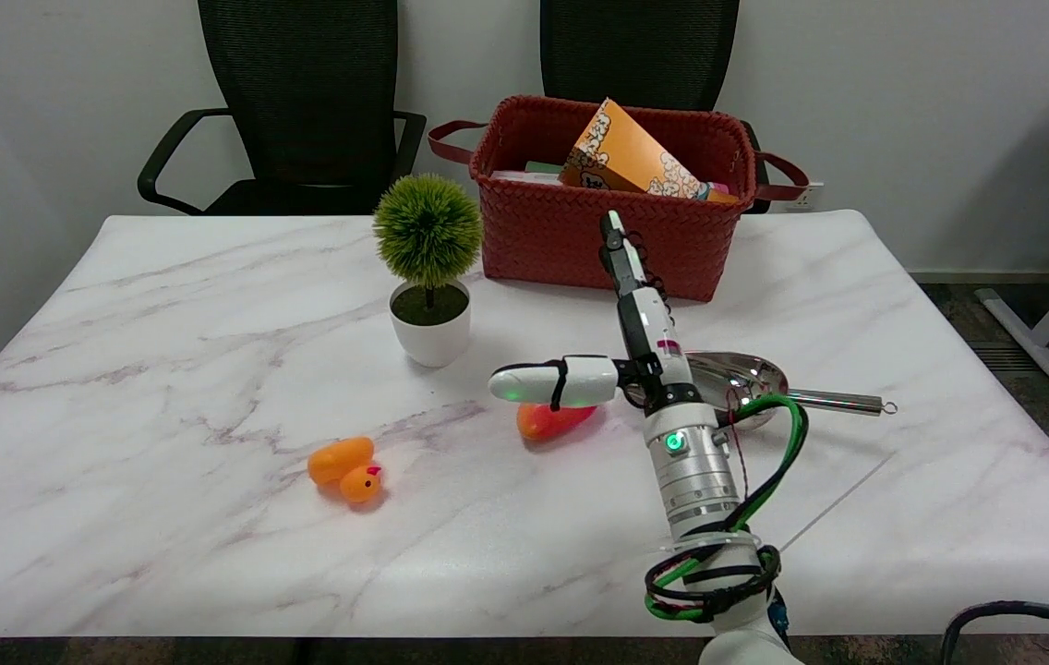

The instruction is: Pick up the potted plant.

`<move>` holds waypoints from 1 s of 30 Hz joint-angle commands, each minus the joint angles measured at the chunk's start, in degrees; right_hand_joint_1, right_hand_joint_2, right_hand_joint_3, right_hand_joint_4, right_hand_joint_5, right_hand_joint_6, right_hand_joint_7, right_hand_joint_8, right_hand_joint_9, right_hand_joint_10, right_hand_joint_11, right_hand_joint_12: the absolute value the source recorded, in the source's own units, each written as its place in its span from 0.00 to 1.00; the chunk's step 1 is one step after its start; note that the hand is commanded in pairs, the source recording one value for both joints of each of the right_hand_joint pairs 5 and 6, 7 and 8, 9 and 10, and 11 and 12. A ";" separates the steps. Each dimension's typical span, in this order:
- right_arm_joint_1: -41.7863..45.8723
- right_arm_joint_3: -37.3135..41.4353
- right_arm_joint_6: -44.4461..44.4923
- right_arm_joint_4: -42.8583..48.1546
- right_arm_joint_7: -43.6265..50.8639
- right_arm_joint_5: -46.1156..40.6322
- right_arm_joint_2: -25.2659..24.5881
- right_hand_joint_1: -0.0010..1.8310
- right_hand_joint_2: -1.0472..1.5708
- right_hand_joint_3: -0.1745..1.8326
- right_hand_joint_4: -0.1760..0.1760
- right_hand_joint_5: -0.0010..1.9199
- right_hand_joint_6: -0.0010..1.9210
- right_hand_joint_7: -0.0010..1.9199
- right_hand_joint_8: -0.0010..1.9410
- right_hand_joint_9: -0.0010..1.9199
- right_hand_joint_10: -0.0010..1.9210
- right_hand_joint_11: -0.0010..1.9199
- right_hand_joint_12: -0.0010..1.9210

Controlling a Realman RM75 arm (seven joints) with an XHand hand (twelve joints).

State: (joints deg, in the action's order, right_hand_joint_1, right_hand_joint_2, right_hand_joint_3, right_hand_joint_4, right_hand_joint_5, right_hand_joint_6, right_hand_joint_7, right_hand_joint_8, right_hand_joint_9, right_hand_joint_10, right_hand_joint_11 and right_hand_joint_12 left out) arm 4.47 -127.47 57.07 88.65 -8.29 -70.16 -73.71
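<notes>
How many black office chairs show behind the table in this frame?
2. One chair stands behind the table's far left, behind the potted plant; the other chair is behind the red basket, which hides most of it. None else shows.

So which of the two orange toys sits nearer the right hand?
The orange-red pepper-shaped toy, partly under the right hand; the orange rubber duck lies farther left.

A red woven basket (pixel 612 226) sits on the marble table (pixel 164 369) just beyond the hand, an orange box (pixel 621 152) leaning inside it. A steel ladle (pixel 765 383) lies right behind the hand; a red-orange toy (pixel 552 420) lies under its thumb, a rubber duck (pixel 347 469) further left. Two black chairs (pixel 303 102) stand behind.
</notes>
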 commanded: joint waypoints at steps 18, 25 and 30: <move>-7.05 0.43 -4.70 -5.05 -6.06 -3.66 0.40 0.50 0.43 0.07 0.50 0.00 0.00 0.00 0.00 0.06 0.06 0.00 0.00; -8.70 0.97 -6.89 -6.92 -7.74 -3.66 0.40 0.50 0.42 0.07 0.50 0.00 0.00 0.00 0.00 0.06 0.06 0.00 0.00; -11.32 0.64 -8.32 -9.99 -10.70 -3.66 0.10 0.50 0.42 0.07 0.50 0.00 0.00 0.00 0.00 0.07 0.07 0.00 0.00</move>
State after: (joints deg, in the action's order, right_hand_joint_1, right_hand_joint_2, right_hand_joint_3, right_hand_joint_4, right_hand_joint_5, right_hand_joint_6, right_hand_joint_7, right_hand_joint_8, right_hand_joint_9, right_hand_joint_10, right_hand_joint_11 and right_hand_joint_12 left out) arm -1.90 -126.86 52.33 84.15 -13.40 -73.34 -73.43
